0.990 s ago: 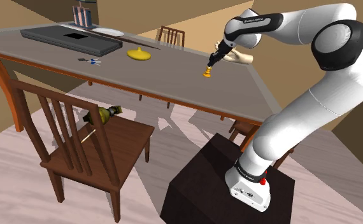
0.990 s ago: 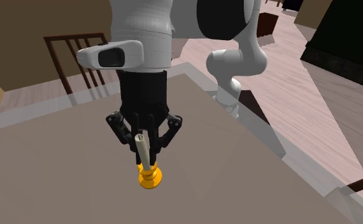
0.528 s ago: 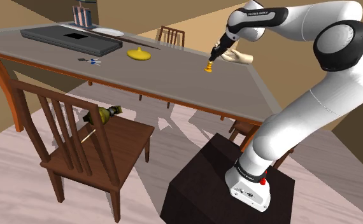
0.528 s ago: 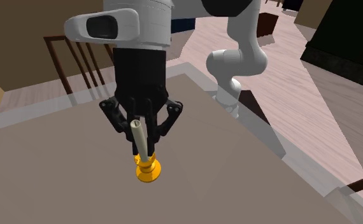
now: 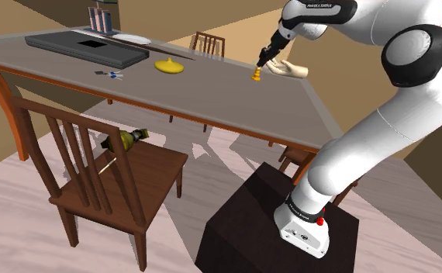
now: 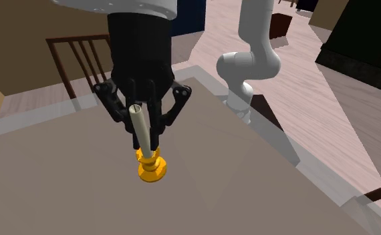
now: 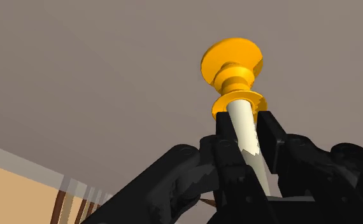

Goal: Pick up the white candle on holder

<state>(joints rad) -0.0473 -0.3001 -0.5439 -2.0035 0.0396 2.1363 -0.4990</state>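
A cream-white candle (image 6: 141, 130) stands in a small golden holder (image 6: 152, 167), slightly tilted. My black gripper (image 6: 144, 133) is shut on the candle's stem, the fingers (image 7: 270, 141) clasping it on both sides just above the holder (image 7: 233, 71). In the shoulder view the candle and holder (image 5: 257, 74) hang a little above the grey table (image 5: 212, 85), near its far right end, under the gripper (image 5: 264, 60).
On the table lie a beige object (image 5: 288, 70) just behind the candle, a yellow dish (image 5: 169, 67), scissors (image 5: 108, 74) and a dark flat tray (image 5: 84, 46). Wooden chairs (image 5: 103, 167) stand around the table; one seat bears a bottle (image 5: 125, 139).
The gripper has risen with the candle and holder clasped in it, lifting them off the table and a bit farther back in the shoulder view.
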